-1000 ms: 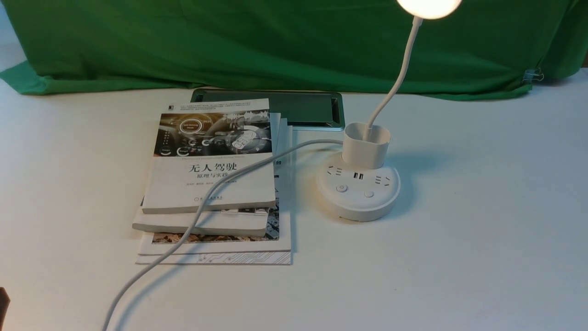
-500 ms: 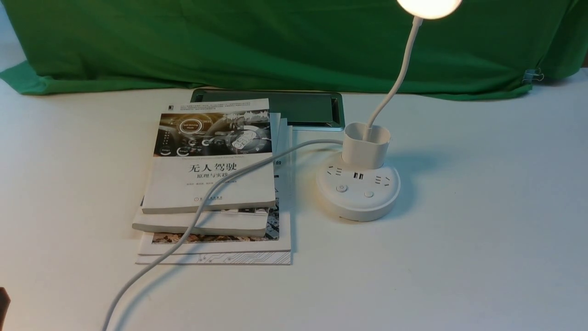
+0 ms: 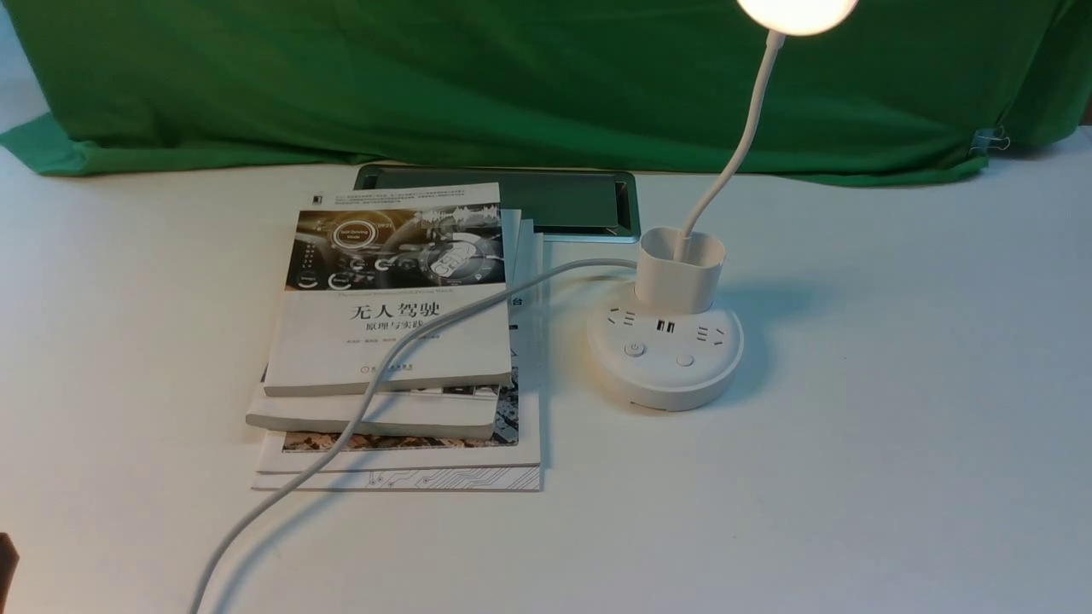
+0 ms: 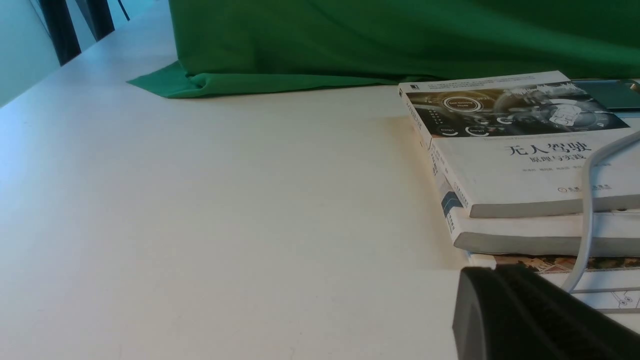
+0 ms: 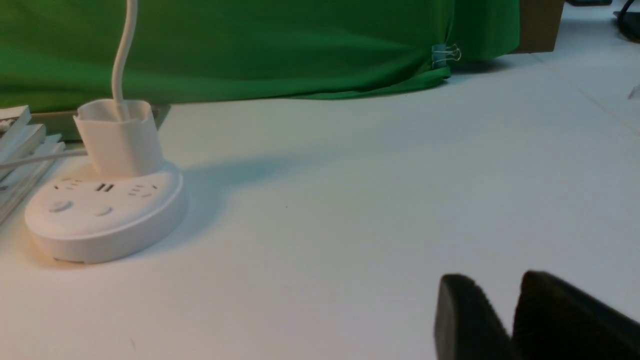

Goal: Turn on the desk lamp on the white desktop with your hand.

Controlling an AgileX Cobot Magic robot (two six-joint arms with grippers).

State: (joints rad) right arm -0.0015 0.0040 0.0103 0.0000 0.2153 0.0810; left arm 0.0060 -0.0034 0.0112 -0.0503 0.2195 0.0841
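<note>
The desk lamp stands on the white desktop (image 3: 853,477), right of centre. Its round head (image 3: 798,13) glows at the top edge, above the thin neck, the cup holder (image 3: 681,269) and the puck base (image 3: 665,358) with two buttons. The lamp base also shows in the right wrist view (image 5: 105,215). My right gripper (image 5: 497,281) is low over bare desktop, well to the right of the lamp, empty, fingers part open. My left gripper (image 4: 487,272) is shut and empty, well short of the books' near corner. Neither gripper touches the lamp.
A stack of books (image 3: 392,341) lies left of the lamp, with the lamp's white cable (image 3: 358,409) running across it toward the near edge. A dark panel (image 3: 546,200) lies behind the books. Green cloth (image 3: 512,77) covers the back, with a binder clip (image 3: 990,138).
</note>
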